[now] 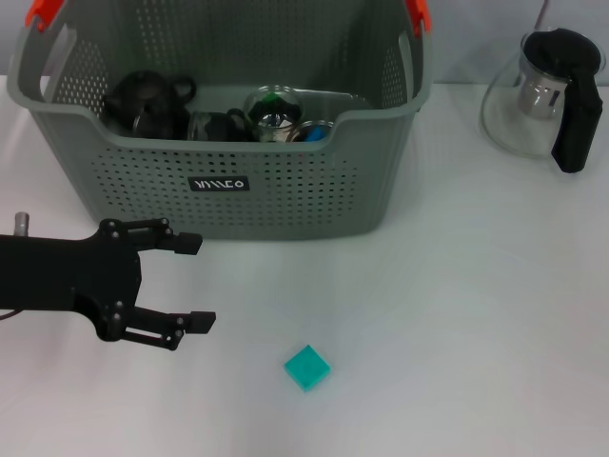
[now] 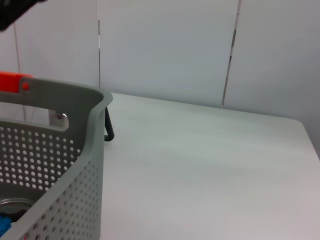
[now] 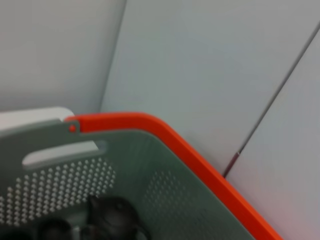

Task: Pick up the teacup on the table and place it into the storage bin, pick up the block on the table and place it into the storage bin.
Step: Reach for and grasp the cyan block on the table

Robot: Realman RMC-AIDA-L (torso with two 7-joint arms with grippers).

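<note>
The teal block (image 1: 306,367) lies on the white table, toward the front. My left gripper (image 1: 196,283) hovers open and empty to the block's left, in front of the storage bin (image 1: 285,205). The grey-green perforated storage bin also fills part of the left wrist view (image 2: 75,175) and the right wrist view (image 3: 165,200). Dark teaware (image 1: 143,100) and a glass cup (image 1: 276,109) sit inside it; I cannot tell which piece is the teacup. No teacup shows on the table. My right gripper is out of view.
A glass teapot (image 1: 547,95) with a black handle stands at the back right. Orange handle clips (image 3: 150,125) top the bin's ends. Bare table (image 1: 457,314) stretches right of the block.
</note>
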